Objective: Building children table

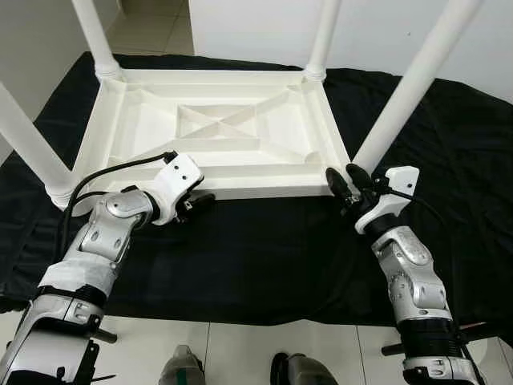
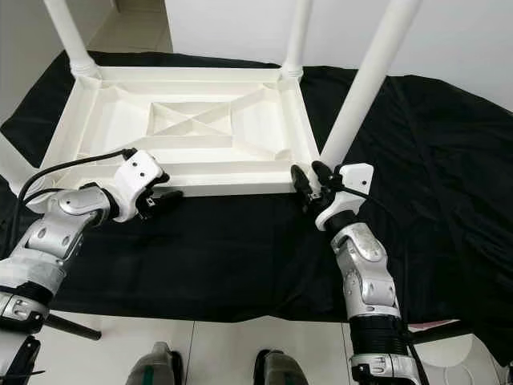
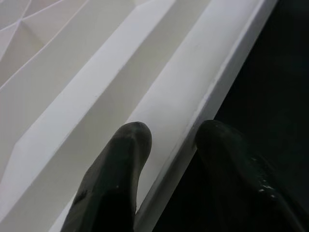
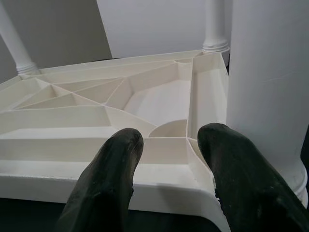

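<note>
Nearest to us, our two feet stand on the pale tiled floor, just short of the black cloth spread over a raised worktop.

Our left gripper sits at the near long edge of the upturned white table, toward its left end. In the left wrist view its fingers are spread, one over the white underside and the other over the cloth, with the table's rim running between them; we cannot tell whether either finger touches it.

Our right gripper is at the near right corner of the table, just beside the base of the near right leg. Its fingers are apart and hold nothing, pointing across the ribbed underside, with the thick leg close beside one finger.

The table lies top-down on the cloth, its braced underside facing up. All four legs are fitted and stand up from the corners: the near left leg, the far left leg, the far right leg and the near right leg.

Beyond the cloth rises a white wall.
</note>
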Robot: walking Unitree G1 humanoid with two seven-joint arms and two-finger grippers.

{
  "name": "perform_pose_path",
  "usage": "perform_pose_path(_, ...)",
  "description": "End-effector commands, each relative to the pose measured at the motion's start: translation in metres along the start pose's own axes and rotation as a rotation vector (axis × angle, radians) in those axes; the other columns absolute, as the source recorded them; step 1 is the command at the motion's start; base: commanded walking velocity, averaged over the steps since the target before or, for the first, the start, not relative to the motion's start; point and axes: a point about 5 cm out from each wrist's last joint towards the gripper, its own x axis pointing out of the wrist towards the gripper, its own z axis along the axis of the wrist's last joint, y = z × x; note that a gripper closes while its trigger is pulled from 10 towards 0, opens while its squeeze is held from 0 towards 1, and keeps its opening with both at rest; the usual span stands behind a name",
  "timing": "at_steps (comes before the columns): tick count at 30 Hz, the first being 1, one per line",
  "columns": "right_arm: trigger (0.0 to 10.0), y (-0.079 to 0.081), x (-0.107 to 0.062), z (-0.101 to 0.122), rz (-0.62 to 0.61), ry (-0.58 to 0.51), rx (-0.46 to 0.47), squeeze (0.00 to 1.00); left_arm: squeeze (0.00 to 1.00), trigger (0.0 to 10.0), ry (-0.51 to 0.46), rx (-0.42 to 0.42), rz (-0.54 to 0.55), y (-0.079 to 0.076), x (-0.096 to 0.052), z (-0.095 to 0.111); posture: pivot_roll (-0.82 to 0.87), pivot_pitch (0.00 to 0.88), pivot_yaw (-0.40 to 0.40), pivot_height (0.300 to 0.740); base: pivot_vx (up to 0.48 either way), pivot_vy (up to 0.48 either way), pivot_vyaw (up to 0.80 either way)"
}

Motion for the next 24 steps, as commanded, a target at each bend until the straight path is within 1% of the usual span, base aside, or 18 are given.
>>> perform_pose_path(1,10.0,-0.003,0.000,0.000,-0.009,0.008,-0.008,0.00,0.00,2.5,-0.011,0.001,-0.147,-0.020,0.004,-0.004,0.01,0.111,0.007,0.740,0.000,0.000,0.00)
perform_pose_path(2,10.0,-0.003,0.000,0.000,-0.009,0.008,-0.008,0.00,0.00,2.5,-0.011,0.001,-0.147,-0.020,0.004,-0.004,0.01,0.111,0.007,0.740,0.000,0.000,0.00)
perform_pose_path(3,10.0,-0.003,0.000,0.000,-0.009,0.007,-0.008,0.00,0.00,2.7,-0.027,0.009,-0.188,-0.024,0.003,-0.002,0.01,0.113,0.011,0.740,0.000,0.000,0.00)
perform_pose_path(4,10.0,-0.003,0.000,0.000,-0.011,0.007,-0.009,0.00,0.00,2.7,-0.038,0.016,-0.218,-0.028,0.003,0.000,0.01,0.112,0.010,0.740,0.000,0.000,0.00)
perform_pose_path(5,10.0,-0.003,0.000,0.000,-0.011,0.007,-0.009,0.00,0.00,2.7,-0.038,0.016,-0.218,-0.028,0.003,0.000,0.01,0.112,0.010,0.740,0.000,0.000,0.00)
perform_pose_path(6,10.0,-0.004,0.000,0.000,-0.013,0.007,-0.010,0.00,0.00,2.0,-0.048,0.025,-0.238,-0.030,0.003,0.002,0.01,0.115,0.010,0.740,0.000,0.000,0.00)
perform_pose_path(7,10.0,-0.004,-0.001,0.000,-0.014,0.008,-0.011,0.00,0.00,2.2,-0.056,0.026,-0.246,-0.031,0.003,0.004,0.00,0.117,0.015,0.740,0.000,0.000,0.00)
perform_pose_path(8,10.0,-0.004,-0.001,0.001,-0.015,0.008,-0.012,0.00,0.00,2.2,-0.061,0.027,-0.249,-0.032,0.003,0.006,0.00,0.117,0.015,0.740,0.000,0.000,0.00)
perform_pose_path(9,10.0,-0.004,-0.001,0.001,-0.016,0.007,-0.013,0.00,0.00,0.0,-0.065,0.025,-0.250,-0.033,0.003,0.006,0.00,0.118,0.017,0.740,0.000,0.000,0.00)
perform_pose_path(11,10.0,-0.004,-0.001,0.001,-0.018,0.007,-0.013,0.00,0.00,0.0,-0.068,0.028,-0.243,-0.034,0.003,0.007,0.00,0.118,0.017,0.740,0.000,0.000,0.00)
perform_pose_path(13,10.0,-0.005,-0.001,0.002,-0.028,0.001,-0.012,0.00,0.00,0.0,-0.081,0.001,-0.201,-0.036,0.008,0.010,0.00,0.119,0.022,0.740,0.000,0.000,0.00)
perform_pose_path(14,10.0,-0.005,-0.001,0.002,-0.032,-0.001,-0.010,0.00,0.00,0.0,-0.093,-0.007,-0.188,-0.039,0.011,0.012,0.00,0.119,0.022,0.740,0.000,0.000,0.00)
perform_pose_path(15,10.0,-0.003,-0.001,0.002,-0.032,-0.002,-0.008,0.00,0.00,0.0,-0.112,-0.022,-0.185,-0.046,0.015,0.015,0.00,0.120,0.021,0.740,0.000,0.000,0.00)
perform_pose_path(19,10.0,0.000,0.000,-0.001,-0.024,0.000,0.000,0.00,0.00,0.0,-0.187,-0.043,-0.203,-0.066,0.024,0.029,0.00,0.120,0.021,0.740,0.000,0.000,0.00)
perform_pose_path(24,10.0,0.002,0.001,-0.001,-0.019,0.001,0.003,0.00,0.00,0.0,-0.216,-0.056,-0.211,-0.073,0.028,0.037,0.01,0.121,0.017,0.740,0.000,0.000,0.00)
